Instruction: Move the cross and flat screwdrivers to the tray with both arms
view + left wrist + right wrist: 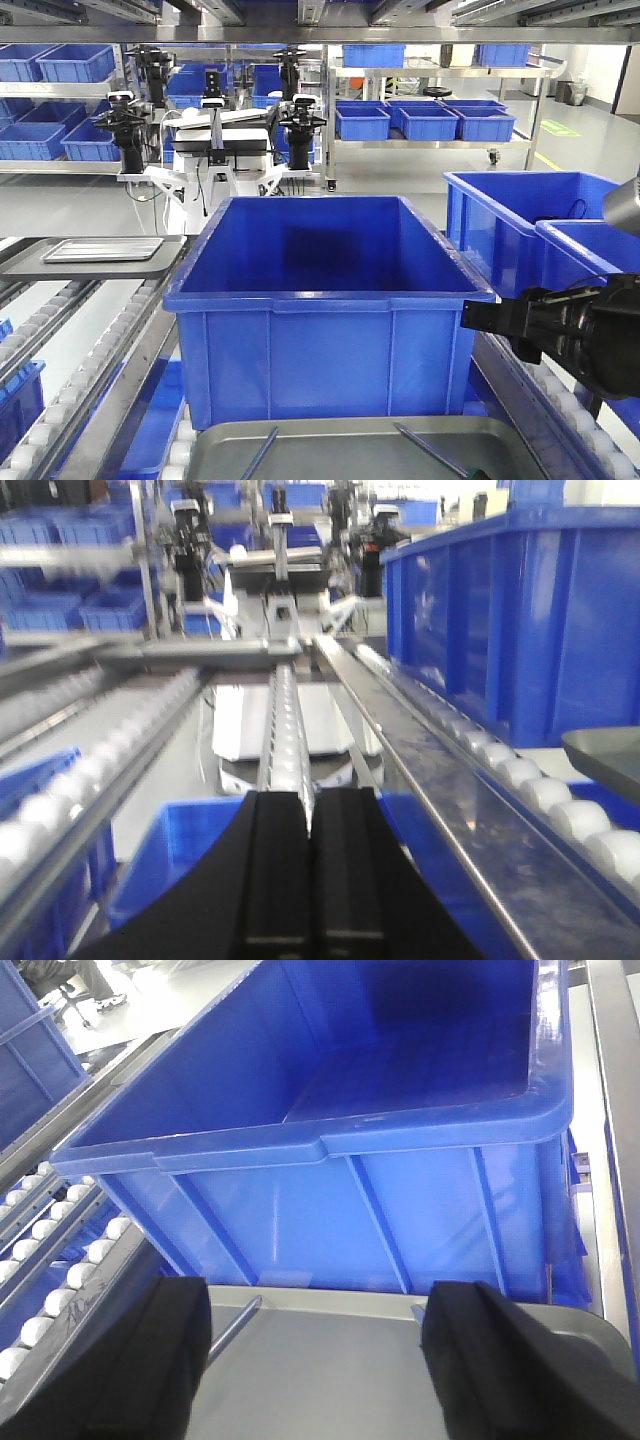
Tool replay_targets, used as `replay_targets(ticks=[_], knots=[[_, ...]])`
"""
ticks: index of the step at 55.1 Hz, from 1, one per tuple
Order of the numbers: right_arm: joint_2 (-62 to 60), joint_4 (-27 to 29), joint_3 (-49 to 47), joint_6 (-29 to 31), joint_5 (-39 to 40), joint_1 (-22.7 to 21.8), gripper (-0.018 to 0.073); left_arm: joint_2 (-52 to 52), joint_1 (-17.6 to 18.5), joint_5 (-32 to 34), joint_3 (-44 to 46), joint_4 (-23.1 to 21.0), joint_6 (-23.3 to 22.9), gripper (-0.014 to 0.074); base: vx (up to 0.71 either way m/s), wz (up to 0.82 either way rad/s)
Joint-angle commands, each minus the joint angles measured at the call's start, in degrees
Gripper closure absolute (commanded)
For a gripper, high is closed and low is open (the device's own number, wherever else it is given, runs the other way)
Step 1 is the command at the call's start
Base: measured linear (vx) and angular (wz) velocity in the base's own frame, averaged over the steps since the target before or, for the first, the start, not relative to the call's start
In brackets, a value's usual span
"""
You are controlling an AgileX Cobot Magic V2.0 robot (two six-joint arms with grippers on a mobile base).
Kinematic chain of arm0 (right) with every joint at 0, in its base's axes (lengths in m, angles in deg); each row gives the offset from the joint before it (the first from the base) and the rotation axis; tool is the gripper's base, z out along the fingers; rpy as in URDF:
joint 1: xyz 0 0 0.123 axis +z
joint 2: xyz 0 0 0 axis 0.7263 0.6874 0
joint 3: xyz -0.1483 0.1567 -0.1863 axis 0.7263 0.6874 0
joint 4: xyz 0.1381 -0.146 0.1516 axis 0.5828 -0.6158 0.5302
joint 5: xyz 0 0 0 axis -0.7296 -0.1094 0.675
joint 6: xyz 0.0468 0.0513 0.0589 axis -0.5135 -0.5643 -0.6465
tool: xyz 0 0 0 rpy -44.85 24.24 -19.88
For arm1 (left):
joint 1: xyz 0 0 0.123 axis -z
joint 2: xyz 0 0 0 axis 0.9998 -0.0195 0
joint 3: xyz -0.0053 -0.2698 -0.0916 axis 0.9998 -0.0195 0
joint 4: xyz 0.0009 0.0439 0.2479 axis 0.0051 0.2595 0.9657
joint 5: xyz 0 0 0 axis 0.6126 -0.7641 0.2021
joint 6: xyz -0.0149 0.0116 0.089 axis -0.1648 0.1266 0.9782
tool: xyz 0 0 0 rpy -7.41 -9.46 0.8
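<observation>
At the near edge of the roller conveyor, the grey tray (360, 440) sits just in front of the large blue bin (325, 330), touching or nearly touching its front wall. Two screwdrivers lie in the tray: the left screwdriver (260, 452) with its thin steel shaft angled up toward the bin, and the right screwdriver (432, 450) angled the other way, a bit of black-and-red handle showing at the frame's bottom edge.

Right claw (315, 1360): spread wide, nothing between the fingers. In its wrist view the two black fingers (130, 1360) frame the tray floor, with the left screwdriver's shaft tip just inside the left finger and the other shaft tip near the right finger. No contact visible with either tool. In the front view the right arm (560, 330) reaches in from the right, beside the bin.

Left claw (310, 880): fingers pressed together, holding nothing. It points along a roller track (285, 730), the bin and the tray corner off to its right.
</observation>
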Motion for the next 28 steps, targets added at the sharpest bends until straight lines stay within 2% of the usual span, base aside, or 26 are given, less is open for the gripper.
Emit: replay_targets(ticks=[1, 28], knots=[[-1.1, 0.8, -1.7, 0.3, 3.6, -0.2, 0.0034, 3.2, -0.2, 2.3, 1.4, 0.5, -0.6, 0.0603, 0.00, 0.00], [-1.2, 0.8, -1.7, 0.3, 2.6, -0.2, 0.0034, 1.9, -0.2, 2.8, 1.5, 0.4, -0.6, 0.0602, 0.00, 0.00]])
